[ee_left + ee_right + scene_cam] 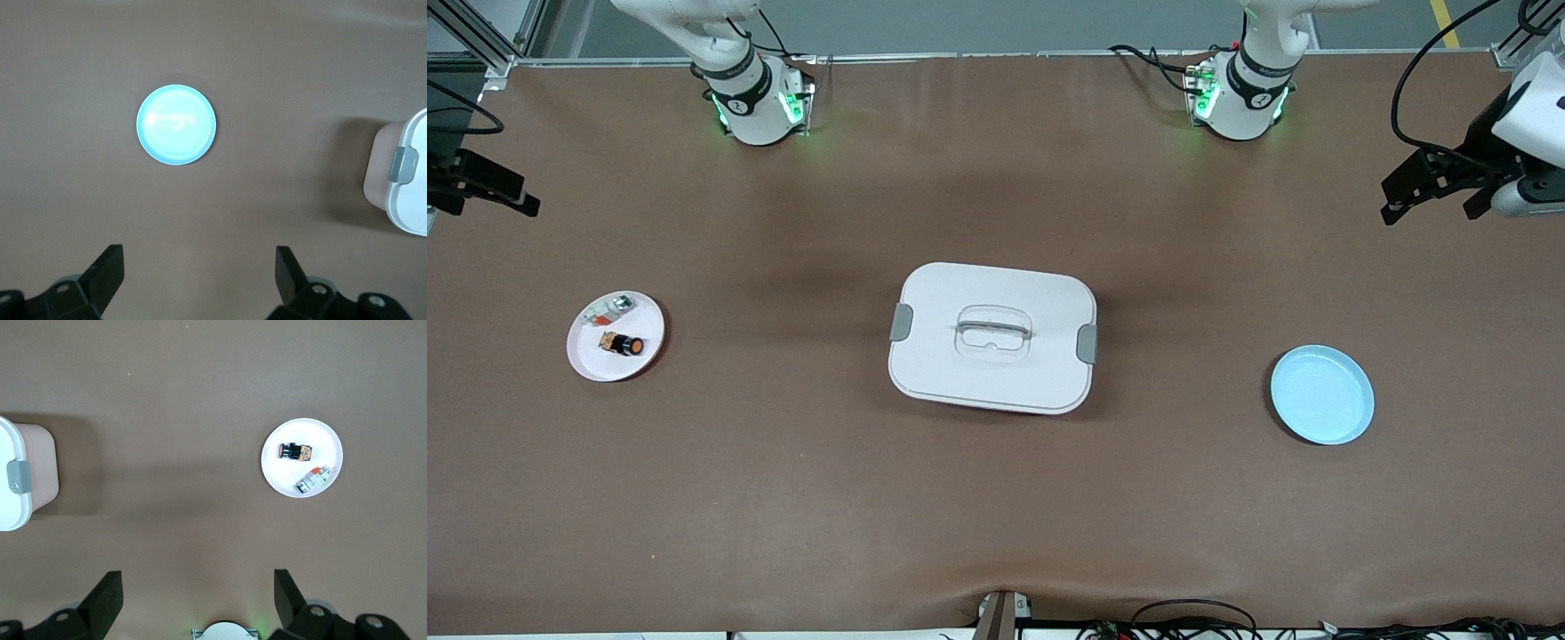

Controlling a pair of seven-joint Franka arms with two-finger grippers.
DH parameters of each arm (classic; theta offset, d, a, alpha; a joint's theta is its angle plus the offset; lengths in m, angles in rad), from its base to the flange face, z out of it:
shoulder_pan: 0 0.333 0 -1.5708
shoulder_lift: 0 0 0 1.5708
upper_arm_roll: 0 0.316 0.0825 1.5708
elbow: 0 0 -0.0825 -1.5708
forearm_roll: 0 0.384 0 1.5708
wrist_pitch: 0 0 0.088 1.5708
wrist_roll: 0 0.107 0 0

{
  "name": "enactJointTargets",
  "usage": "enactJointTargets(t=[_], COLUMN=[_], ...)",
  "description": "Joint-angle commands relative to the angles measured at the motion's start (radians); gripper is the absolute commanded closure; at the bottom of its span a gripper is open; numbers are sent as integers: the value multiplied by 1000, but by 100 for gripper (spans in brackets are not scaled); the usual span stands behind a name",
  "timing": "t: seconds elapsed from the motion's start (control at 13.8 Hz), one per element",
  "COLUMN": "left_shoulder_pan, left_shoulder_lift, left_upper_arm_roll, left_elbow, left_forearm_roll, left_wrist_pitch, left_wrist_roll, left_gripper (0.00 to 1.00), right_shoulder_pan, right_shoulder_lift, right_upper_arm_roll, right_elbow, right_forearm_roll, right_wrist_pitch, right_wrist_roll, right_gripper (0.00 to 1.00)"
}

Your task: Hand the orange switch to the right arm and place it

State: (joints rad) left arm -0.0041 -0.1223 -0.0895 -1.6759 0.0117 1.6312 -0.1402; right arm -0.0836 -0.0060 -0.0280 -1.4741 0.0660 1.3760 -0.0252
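Observation:
The orange switch (623, 343) (295, 451), a stubby black part with an orange face, lies on a small white plate (591, 366) (280, 477) toward the right arm's end of the table. My right gripper (520, 197) (198, 581) hangs high over the table's edge at that end, open and empty, well apart from the plate. My left gripper (1392, 203) (199, 260) hangs high over the left arm's end, open and empty, with bare table under its fingers.
A whitish clear part (611, 308) (312, 480) shares the white plate with the switch. A white lidded box (992, 338) (407, 173) (20, 477) with grey latches stands mid-table. An empty light blue plate (1321, 395) (176, 125) lies toward the left arm's end.

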Motion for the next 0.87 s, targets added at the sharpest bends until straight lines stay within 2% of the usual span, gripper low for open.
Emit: enactJointTargets(t=[0.0,0.22,0.43,0.8], left_shoulder_pan=[-4,2,4,3], left_shoulder_lift=[18,35,36,36], left_upper_arm_roll=[2,4,4,4], left_elbow=[39,42,42,51], left_forearm_roll=[-12,-6,-9,-12], left_wrist_pitch=[-28,-28,-28,-28], left_wrist_roll=[25,85,82,15], left_gripper=[0,0,0,0], right_shoulder_pan=[16,67,68,87], right_shoulder_lift=[-29,-34,-64,-81], right_upper_arm_roll=[-6,-44,-44,-43], right_elbow=[-2,-6,-47,-55], right_forearm_roll=[6,-6,-6,-31], right_wrist_pitch=[-17,-17,-8,5], right_wrist_roll=[1,1,-4,-25], right_gripper=[0,0,0,0])
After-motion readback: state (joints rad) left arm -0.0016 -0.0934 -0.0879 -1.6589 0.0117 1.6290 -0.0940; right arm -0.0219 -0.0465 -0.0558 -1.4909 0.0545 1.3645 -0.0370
